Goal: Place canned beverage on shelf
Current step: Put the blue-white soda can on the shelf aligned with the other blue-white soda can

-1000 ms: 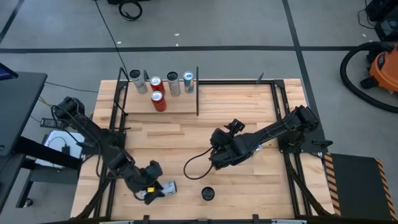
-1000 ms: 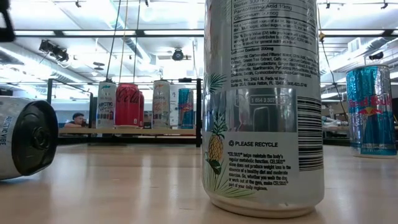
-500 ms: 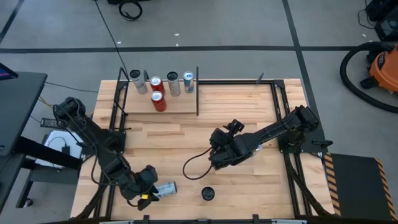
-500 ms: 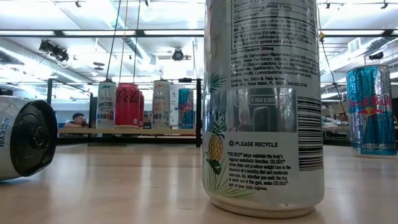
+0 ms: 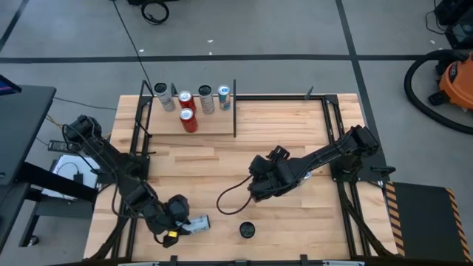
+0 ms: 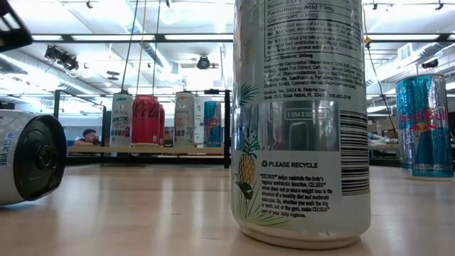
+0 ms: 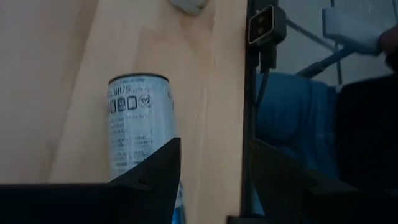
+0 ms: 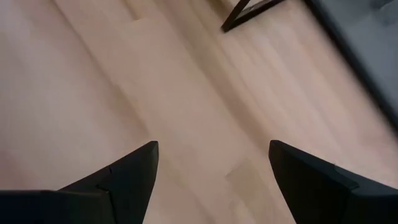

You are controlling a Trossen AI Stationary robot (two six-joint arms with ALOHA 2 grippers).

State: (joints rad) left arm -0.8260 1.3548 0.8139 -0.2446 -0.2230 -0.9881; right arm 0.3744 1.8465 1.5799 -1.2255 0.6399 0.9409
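Since half a second ago my left gripper (image 5: 179,222) has barely shifted beside the fallen can (image 5: 196,222) at the table's (image 5: 222,159) near edge. My left wrist view shows its fingers apart, one seemingly alongside the can (image 7: 138,134), not clamped. The shelf (image 5: 214,124) at the far left holds five cans. My right gripper (image 8: 211,180) is moving mid-table, fingers spread over bare wood.
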